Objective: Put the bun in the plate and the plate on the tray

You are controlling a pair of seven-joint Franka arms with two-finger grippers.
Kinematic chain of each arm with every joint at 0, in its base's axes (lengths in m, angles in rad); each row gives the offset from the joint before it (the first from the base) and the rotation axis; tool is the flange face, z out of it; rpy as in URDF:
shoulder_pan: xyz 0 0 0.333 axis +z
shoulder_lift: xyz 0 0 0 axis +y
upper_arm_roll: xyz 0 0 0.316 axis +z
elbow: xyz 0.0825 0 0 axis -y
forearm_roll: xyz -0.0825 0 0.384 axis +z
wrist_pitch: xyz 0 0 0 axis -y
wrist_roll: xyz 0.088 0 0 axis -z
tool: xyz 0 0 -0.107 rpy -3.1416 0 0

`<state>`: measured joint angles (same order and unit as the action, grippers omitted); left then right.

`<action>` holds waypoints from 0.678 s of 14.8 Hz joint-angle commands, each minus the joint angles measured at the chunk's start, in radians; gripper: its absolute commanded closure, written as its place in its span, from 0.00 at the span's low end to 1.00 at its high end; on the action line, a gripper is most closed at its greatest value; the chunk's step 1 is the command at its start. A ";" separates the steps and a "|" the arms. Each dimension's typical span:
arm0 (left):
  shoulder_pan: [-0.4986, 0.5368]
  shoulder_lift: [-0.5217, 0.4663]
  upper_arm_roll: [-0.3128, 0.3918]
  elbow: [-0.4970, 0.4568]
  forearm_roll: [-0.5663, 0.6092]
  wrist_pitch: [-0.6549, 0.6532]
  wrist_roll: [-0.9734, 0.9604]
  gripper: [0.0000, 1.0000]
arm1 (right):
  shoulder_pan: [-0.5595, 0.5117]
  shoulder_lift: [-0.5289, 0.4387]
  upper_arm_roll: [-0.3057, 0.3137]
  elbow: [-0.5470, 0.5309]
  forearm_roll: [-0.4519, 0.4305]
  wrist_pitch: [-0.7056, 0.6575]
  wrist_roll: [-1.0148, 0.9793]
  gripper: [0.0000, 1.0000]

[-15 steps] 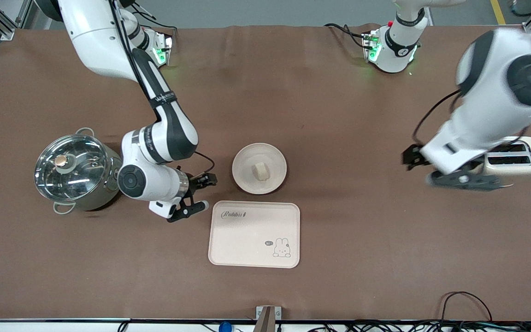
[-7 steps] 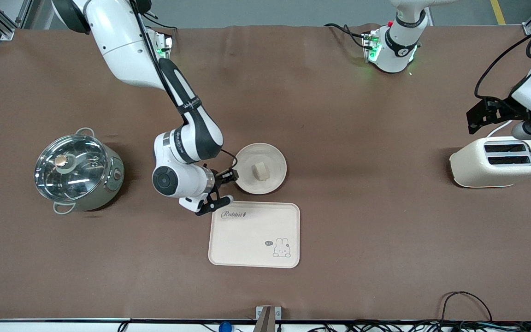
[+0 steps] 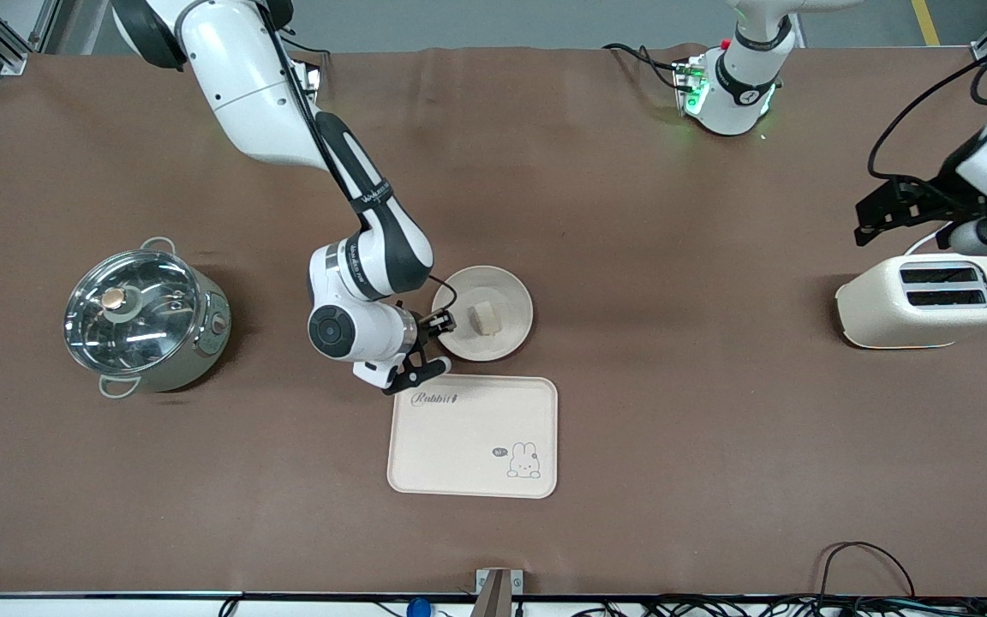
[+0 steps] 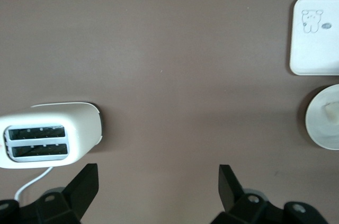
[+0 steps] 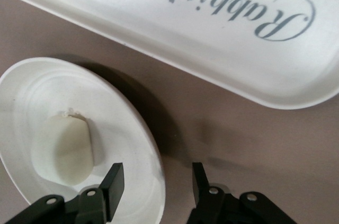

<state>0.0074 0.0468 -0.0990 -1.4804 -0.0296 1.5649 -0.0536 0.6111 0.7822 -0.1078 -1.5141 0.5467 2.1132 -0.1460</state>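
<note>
You have the right hand point(image 3: 435, 343) open astride the plate point(image 3: 511, 334) rim at frame centre, bun point(image 3: 486, 318) inside, while the left hand point(image 4: 159, 187) waits open above the toaster point(image 3: 922, 300).

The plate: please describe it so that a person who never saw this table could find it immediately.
Start from the brown table and find the rectangular tray with "Rabbit" lettering near its middle. The plate lies just beside the tray, farther from the front camera, with the right claw open at its rim. It is the only round, plain cream dish, and the small bun sits in it.
</note>
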 commanded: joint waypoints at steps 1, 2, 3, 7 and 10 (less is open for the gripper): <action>0.006 0.001 0.010 0.026 -0.042 -0.039 0.014 0.00 | 0.006 0.009 -0.001 0.003 0.022 0.007 -0.003 0.50; 0.003 0.001 0.008 0.028 -0.041 -0.039 0.014 0.00 | 0.007 0.011 -0.001 0.003 0.022 0.007 -0.003 0.51; -0.001 0.002 0.005 0.028 -0.041 -0.039 0.015 0.00 | 0.007 0.012 -0.001 0.003 0.022 0.008 -0.003 0.51; 0.000 -0.004 -0.001 0.028 -0.041 -0.039 0.014 0.00 | 0.006 0.020 -0.001 0.003 0.024 0.008 -0.001 0.68; 0.002 -0.004 -0.001 0.023 -0.038 -0.040 0.011 0.00 | 0.006 0.020 -0.001 0.006 0.024 0.007 0.006 0.76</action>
<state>0.0034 0.0467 -0.0968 -1.4698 -0.0592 1.5473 -0.0438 0.6128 0.7968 -0.1070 -1.5141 0.5475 2.1136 -0.1454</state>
